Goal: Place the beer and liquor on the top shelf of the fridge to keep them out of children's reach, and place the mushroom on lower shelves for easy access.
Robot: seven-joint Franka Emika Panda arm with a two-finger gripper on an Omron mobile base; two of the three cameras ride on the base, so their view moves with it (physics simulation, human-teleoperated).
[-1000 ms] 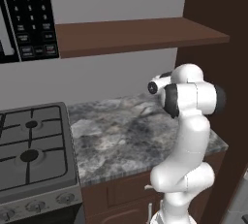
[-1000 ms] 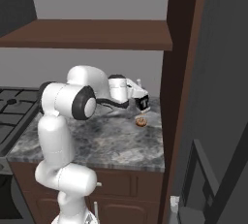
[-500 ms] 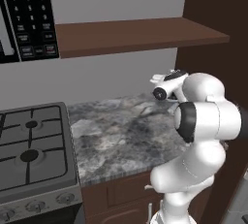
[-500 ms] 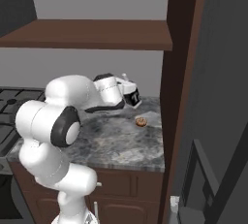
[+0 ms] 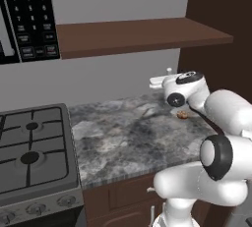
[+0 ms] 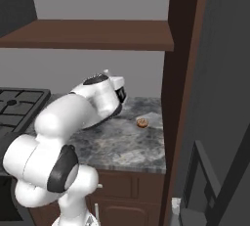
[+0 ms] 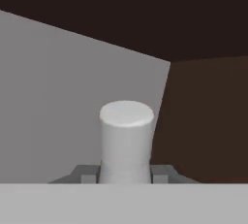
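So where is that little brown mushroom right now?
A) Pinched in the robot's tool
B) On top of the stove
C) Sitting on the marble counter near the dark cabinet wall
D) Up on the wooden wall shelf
C: the mushroom lies on the grey counter close to the dark cabinet wall, apart from the arm.
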